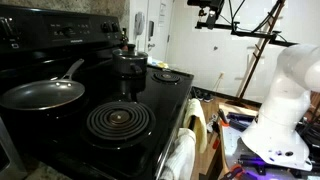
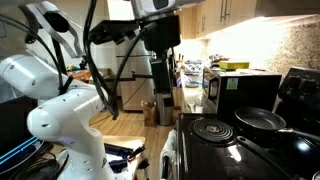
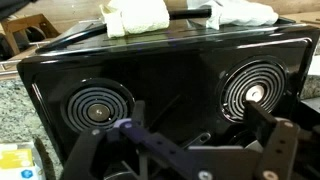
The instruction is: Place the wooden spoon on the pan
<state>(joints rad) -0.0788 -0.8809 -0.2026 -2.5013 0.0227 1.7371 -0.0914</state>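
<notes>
The pan [image 1: 40, 95] is a dark round frying pan with a curved silvery handle. It sits on the black stove and shows in both exterior views [image 2: 259, 120]. The wooden spoon does not show clearly in any view. My gripper [image 2: 160, 42] hangs high above the stove's front edge, well apart from the pan. In the wrist view the gripper [image 3: 180, 138] has its two dark fingers spread wide, with nothing between them. It looks down on two front coil burners.
A bare coil burner [image 1: 118, 122] lies beside the pan. A small dark pot [image 1: 130, 65] stands at the back. White towels [image 3: 135, 15] hang on the oven handle. A microwave [image 2: 240, 88] sits on the counter past the stove. The robot base [image 1: 288, 100] stands beside the stove.
</notes>
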